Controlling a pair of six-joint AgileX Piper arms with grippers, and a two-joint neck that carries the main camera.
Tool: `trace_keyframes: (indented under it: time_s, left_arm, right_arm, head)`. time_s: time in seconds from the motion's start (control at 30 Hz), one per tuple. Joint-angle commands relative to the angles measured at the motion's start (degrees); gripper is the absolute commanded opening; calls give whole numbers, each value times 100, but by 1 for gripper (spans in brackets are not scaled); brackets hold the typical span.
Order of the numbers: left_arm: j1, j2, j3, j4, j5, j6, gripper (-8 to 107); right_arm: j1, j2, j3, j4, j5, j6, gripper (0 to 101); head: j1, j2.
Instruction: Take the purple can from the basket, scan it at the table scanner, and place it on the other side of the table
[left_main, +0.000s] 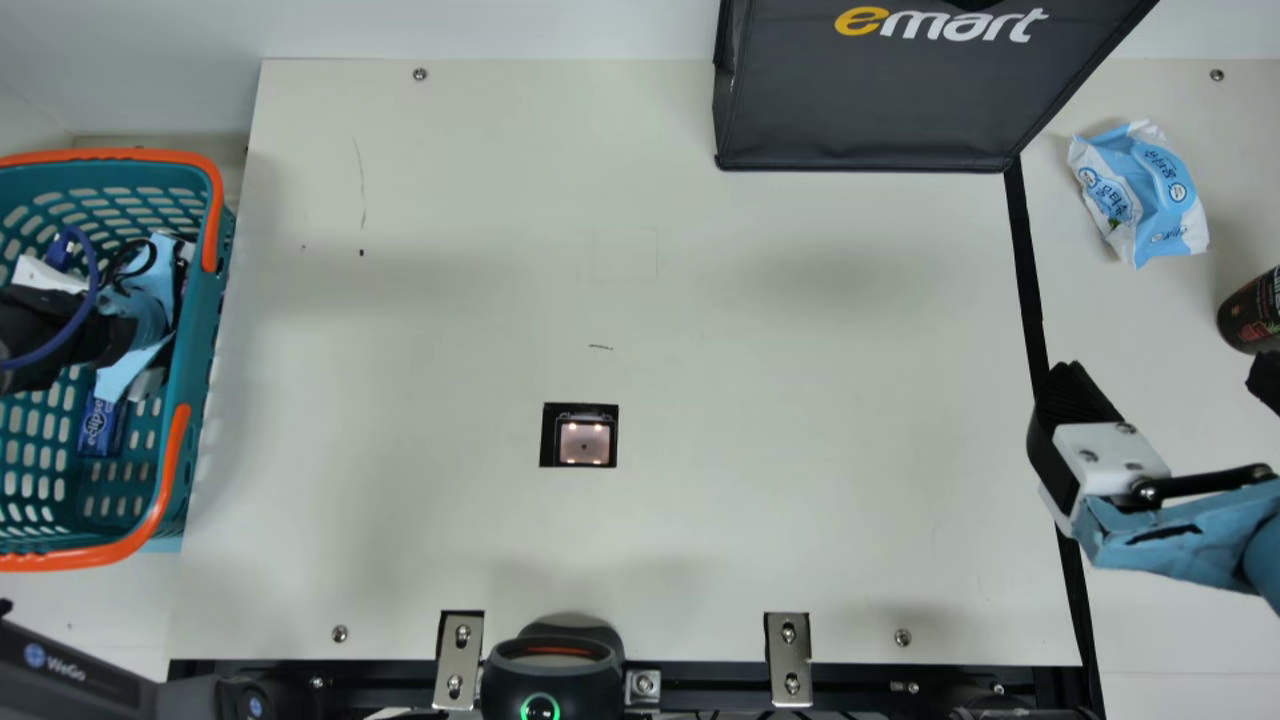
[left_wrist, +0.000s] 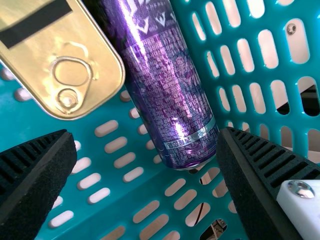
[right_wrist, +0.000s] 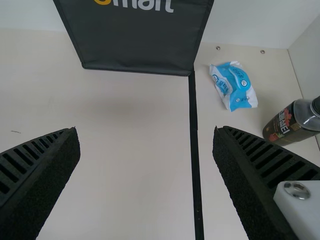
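The purple can lies in the basket beside a gold tin. Left pincer: open, at the basket; right pincer: open, well apart from it. I would centre the can (clear of the tin) before closing across it.

Bright light streaks the purple can with glare.

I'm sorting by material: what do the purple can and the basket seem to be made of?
The purple can looks like glossy printed metal, perhaps aluminium: bright streaks and a bare silvery rim. The basket seems to be moulded plastic with a slight sheen, its teal walls pierced by rounded slots.
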Motion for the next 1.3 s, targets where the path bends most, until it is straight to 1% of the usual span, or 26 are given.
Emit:
trace_keyframes:
  time_s: [0.0, 0.33, 0.67, 0.9, 1.07, 1.27]
  left_arm:
    - [-31, 46, -52, 86, 16, -237, 90]
    - [-186, 363, -404, 686, 132, -1268, 90]
    - [-272, 612, -678, 1703, 383, -2542, 90]
    - [-332, 700, -926, 2482, 791, -3414, 90]
    - [-350, 695, -1067, 2810, 1030, -3776, 90]
    - [-338, 709, -1200, 2943, 1186, -3910, 90]
  right_arm:
    - [0, 0, 0, 0, 0, 0, 95]
    - [0, 0, 0, 0, 0, 0, 95]
    - [0, 0, 0, 0, -2, 0, 95]
    - [0, 0, 0, 0, -2, 0, 95]
    - [0, 0, 0, 0, -2, 0, 95]
    - [0, 0, 0, 0, -2, 0, 95]
  head:
    - [-166, 9]
    - [-166, 9]
    - [-166, 9]
    - [-166, 9]
    - [-166, 9]
    - [-166, 9]
